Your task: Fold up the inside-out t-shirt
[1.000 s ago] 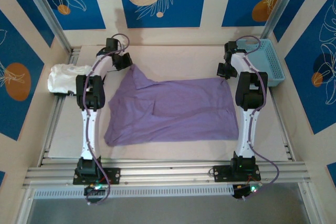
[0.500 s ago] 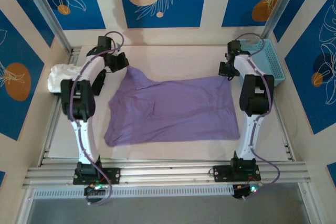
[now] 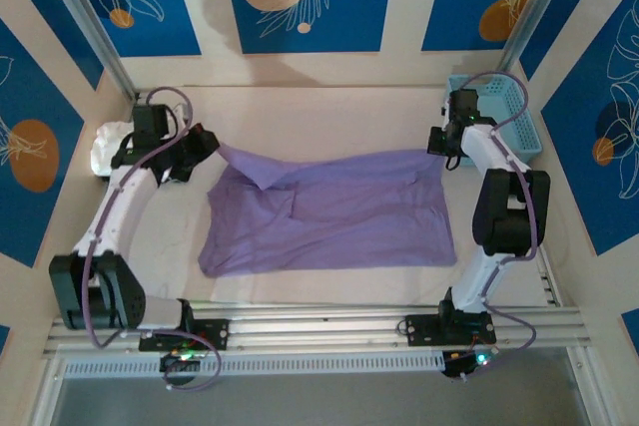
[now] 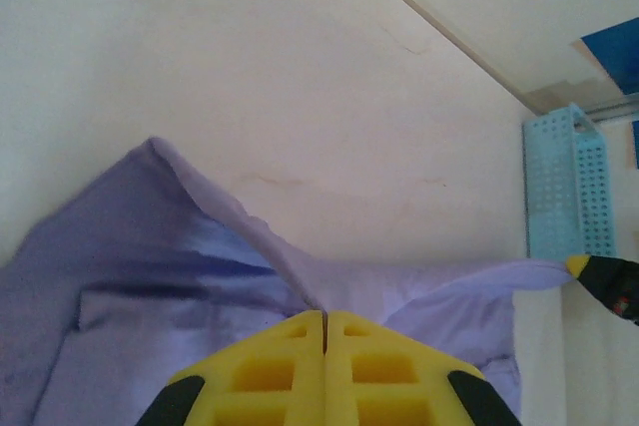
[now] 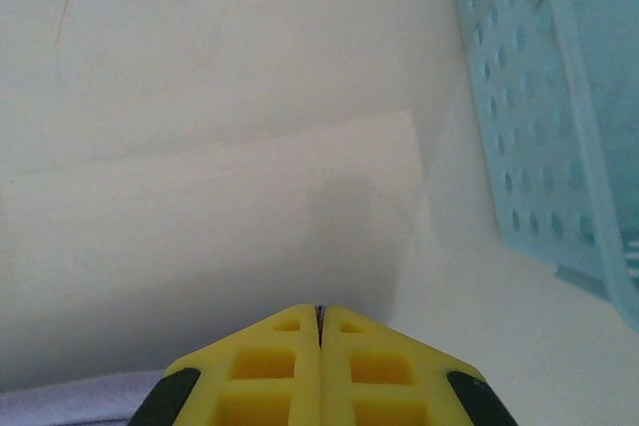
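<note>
Both left hand (image 3: 210, 142), right hand (image 3: 440, 153) stretched t-shirt (image 3: 329, 214) wider.

Mostly flat lavender t-shirt (image 3: 329, 212), far-left corner upturned

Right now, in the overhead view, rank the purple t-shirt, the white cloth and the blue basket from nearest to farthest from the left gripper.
From the left gripper:
1. Purple t-shirt: touching, its far-left corner is pinched in the gripper.
2. White cloth: off to the left side, a little way behind the gripper.
3. Blue basket: far right corner, across the whole shirt.
</note>
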